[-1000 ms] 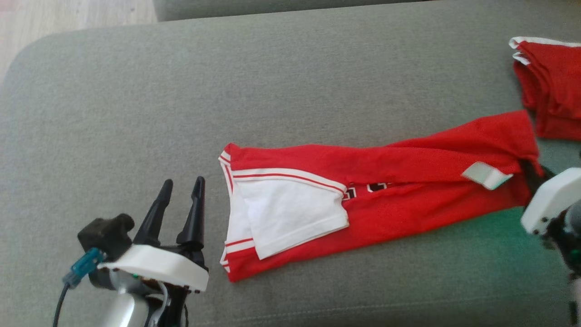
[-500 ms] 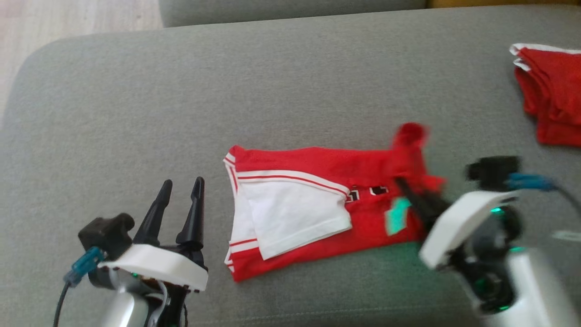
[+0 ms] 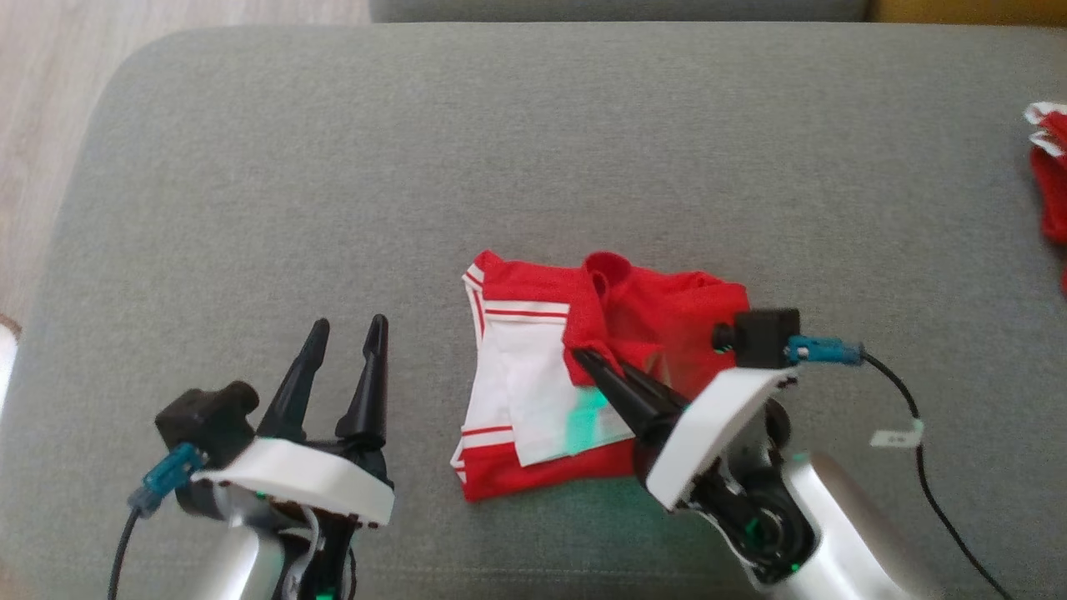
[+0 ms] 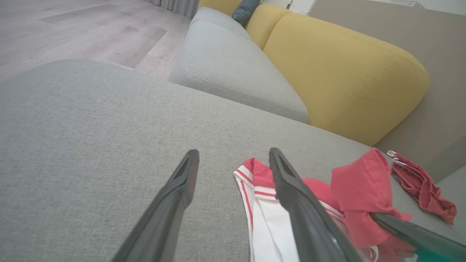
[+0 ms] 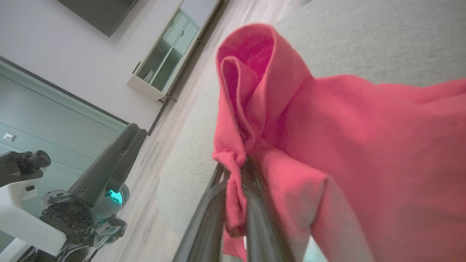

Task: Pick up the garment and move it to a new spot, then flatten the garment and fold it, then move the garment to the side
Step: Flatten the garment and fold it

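Between your right fingers: a bunched end of the red knit garment with white side panels and red-and-white striped trim (image 3: 533, 375) was pinched; your right gripper (image 3: 583, 360) was clamped tight on that fabric, as the right wrist view showed plainly.
Under those fingers: the lifted end hung doubled over the garment's white-panelled half, which lay on the broad grey woven sofa cushion (image 3: 417, 167).
Left fingers: your left gripper (image 3: 350, 325) stood spread wide with nothing between its fingers, above the cushion; the garment's striped edge lay near, off to the right of them and apart.
Done, by my reading: the layered panels at the striped end suggested that the move, the flattening and a first fold were finished; the crosswise fold was in hand, not yet laid down.
Left for you: set the held end onto the striped end, let go, perhaps smooth it, then shift the folded garment aside.
Well beyond the right fingers: a second crumpled red cloth with white edging (image 3: 1049, 158) lay apart, at the cushion's far side.
Writing: none could be read; no brand or print showed on the exposed fabric, and the small white tag (image 3: 896, 436) hanging by your right wrist was too small to tell.
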